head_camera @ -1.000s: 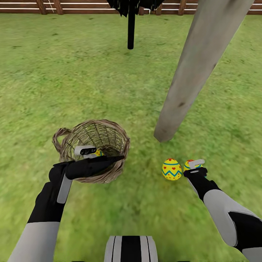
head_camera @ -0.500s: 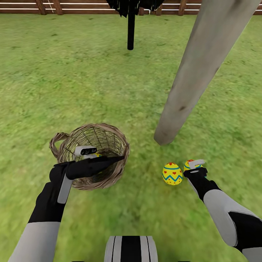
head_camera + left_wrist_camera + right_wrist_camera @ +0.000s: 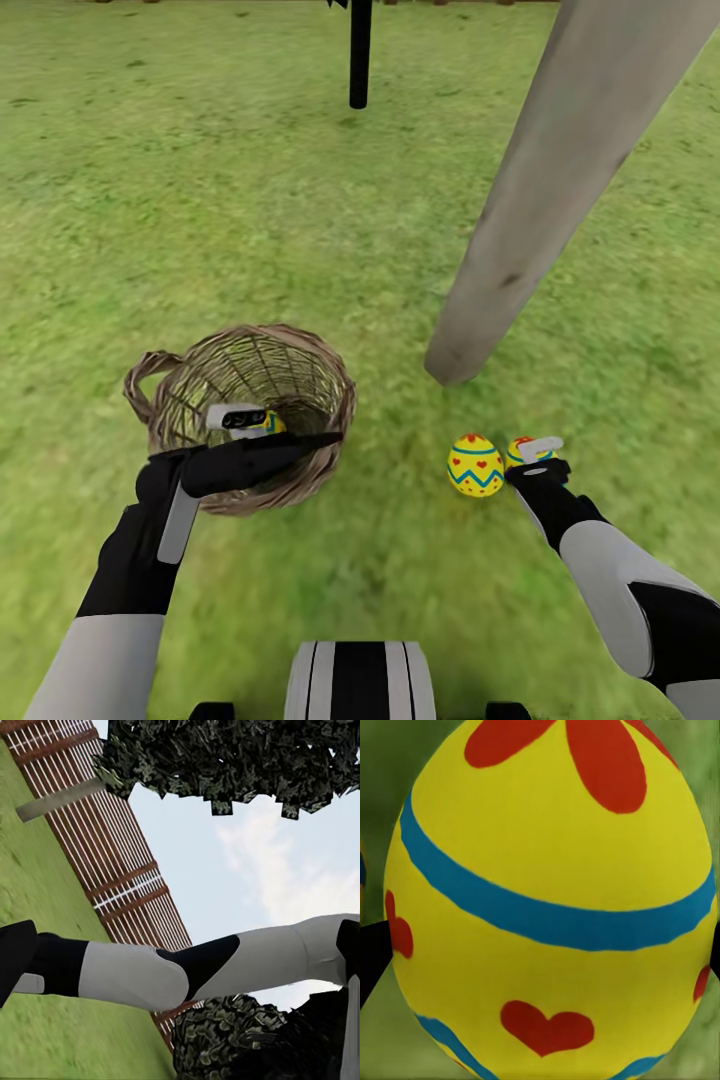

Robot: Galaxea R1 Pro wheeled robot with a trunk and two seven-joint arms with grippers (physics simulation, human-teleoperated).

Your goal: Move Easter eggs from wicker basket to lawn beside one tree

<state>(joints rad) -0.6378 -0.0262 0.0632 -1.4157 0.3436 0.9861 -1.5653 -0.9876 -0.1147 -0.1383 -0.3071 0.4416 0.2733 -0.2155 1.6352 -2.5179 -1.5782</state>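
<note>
The wicker basket (image 3: 190, 395) stands on the lawn (image 3: 200, 200). My left gripper (image 3: 335, 438) reaches sideways across its front rim and is open with nothing between the fingers. A bit of one Easter egg (image 3: 272, 423) shows inside the basket behind my left wrist. Another egg (image 3: 475, 466) stands on the grass just in front of the tree (image 3: 540, 200). Beside it sits a flower-topped egg (image 3: 520, 452), which looms large in the right wrist view (image 3: 547, 870). My right gripper (image 3: 532, 458) is closed around it, and a black fingertip (image 3: 375, 960) shows at its side.
A thin black trunk (image 3: 360, 55) rises far ahead. In the left wrist view the slat fence (image 3: 112, 855) and dark foliage (image 3: 225, 757) stand behind my right arm (image 3: 150, 975). Open grass lies all around the basket and the tree base.
The head view has tilted down, so the fence has left its top edge. The basket has shifted slightly left under my left gripper. Both arms and the two eggs by the tree stay put.
</note>
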